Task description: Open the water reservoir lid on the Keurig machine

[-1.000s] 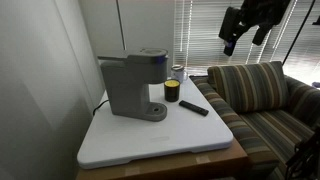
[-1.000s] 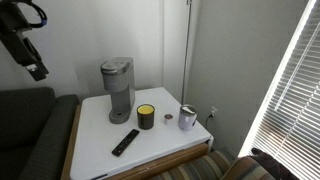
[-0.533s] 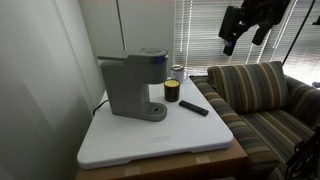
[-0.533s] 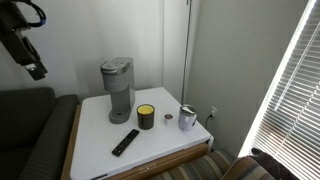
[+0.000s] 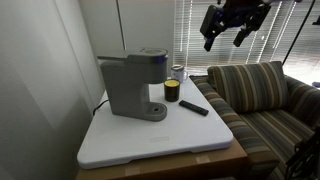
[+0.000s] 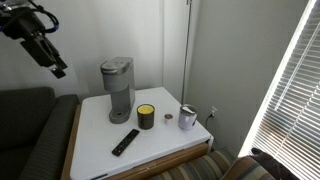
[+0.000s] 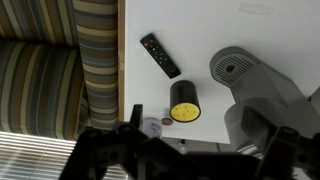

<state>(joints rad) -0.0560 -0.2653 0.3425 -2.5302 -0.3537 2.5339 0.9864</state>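
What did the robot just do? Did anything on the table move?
The hand swung through the air toward the Keurig machine, open and holding nothing. It touched nothing. The water reservoir lid is down as before, and the yellow jar and remote stayed put.

Blurred, dark, and cropped by the wrist view's lower edge: gripper [image 7: 185, 160]; jaw spacing unreadable, but visibly wide in the exterior views. Cropped at right edge: Keurig machine [image 7: 265, 95]. Too small to resolve: water reservoir lid [image 6: 117, 63] seam.
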